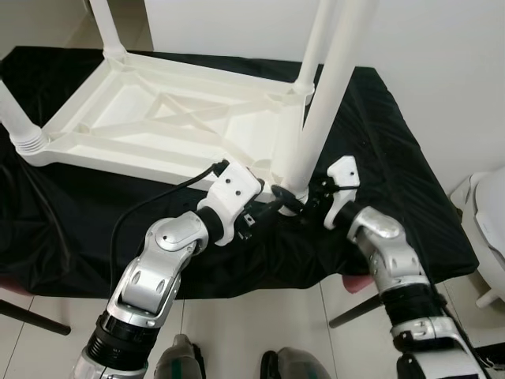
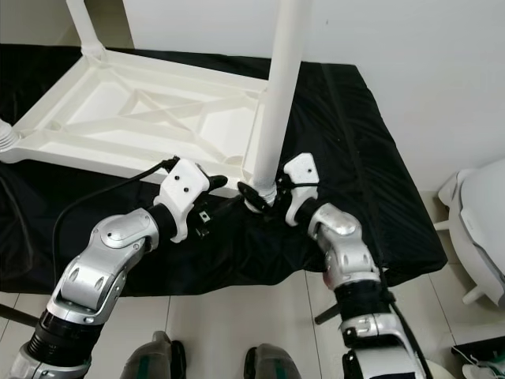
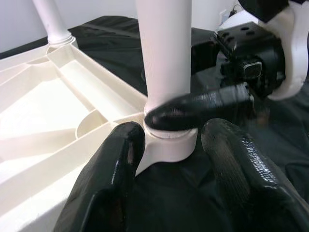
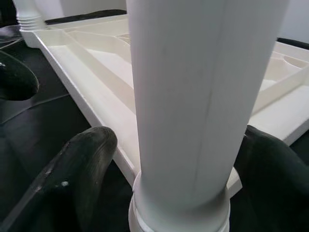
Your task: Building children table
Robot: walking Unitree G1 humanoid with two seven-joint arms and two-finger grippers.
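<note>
White tabletop (image 1: 158, 118) lying upside down on black cloth (image 1: 394, 158), near-corner leg (image 1: 319, 103) standing upright in its socket (image 3: 169, 142). Right gripper (image 4: 169, 193) straddling the leg base with fingers (image 4: 72, 174) spread either side, contact not confirmed; left gripper (image 3: 174, 159) open around the socket corner, fingers (image 3: 116, 169) parted. Recommended: keep leg vertical, close right fingers squarely just above the collar, brace the corner with the left, then turn or press straight down without tilting.
</note>
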